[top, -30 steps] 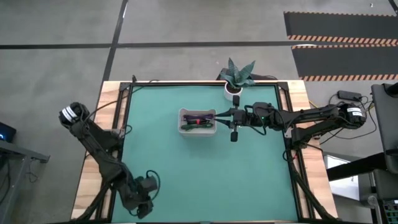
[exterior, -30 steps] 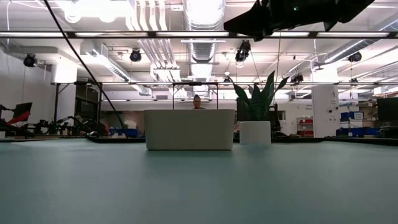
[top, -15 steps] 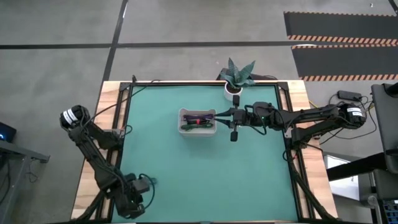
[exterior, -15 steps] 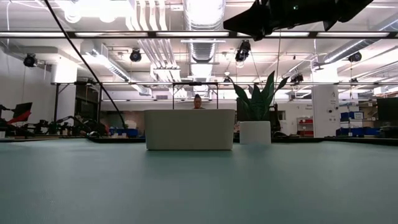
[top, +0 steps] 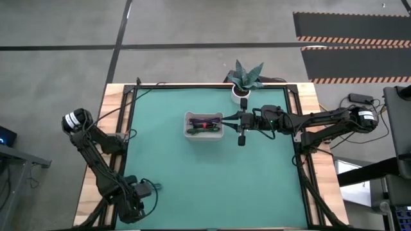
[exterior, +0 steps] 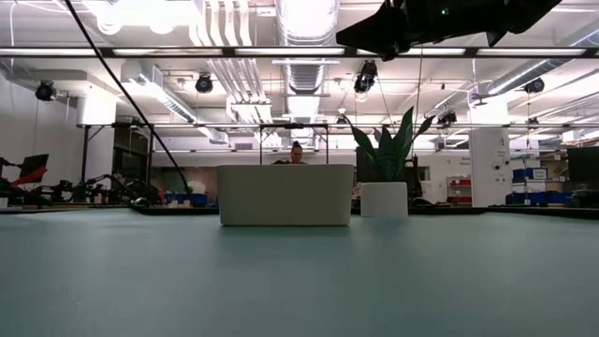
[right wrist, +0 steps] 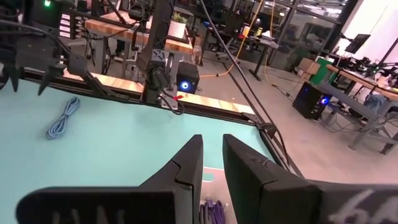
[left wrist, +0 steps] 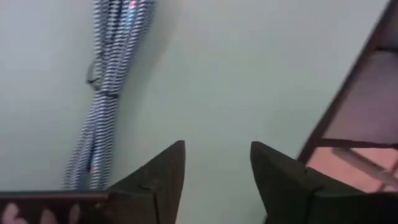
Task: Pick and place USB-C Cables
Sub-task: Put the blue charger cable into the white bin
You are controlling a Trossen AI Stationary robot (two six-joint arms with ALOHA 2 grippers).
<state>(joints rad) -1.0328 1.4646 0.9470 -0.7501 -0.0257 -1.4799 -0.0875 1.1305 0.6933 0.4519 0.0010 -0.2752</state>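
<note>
Jaws spread wide on left gripper (left wrist: 217, 149), gripping nothing, well apart from white tray (top: 188, 116). Blue-and-white striped cable (left wrist: 106, 93) flat on green mat (top: 212, 179) just beyond those fingers, outside tray. Jaws narrowly parted, empty, on right gripper (right wrist: 210, 146), high above tray's right edge. Red-and-black cable (top: 204, 122), green cable (top: 202, 131) and purple cable (right wrist: 214, 208) inside tray.

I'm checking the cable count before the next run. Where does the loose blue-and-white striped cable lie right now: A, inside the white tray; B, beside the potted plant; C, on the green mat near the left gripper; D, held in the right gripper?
C: the striped cable lies flat on the green mat just ahead of the open left gripper, far from the white tray.
</note>
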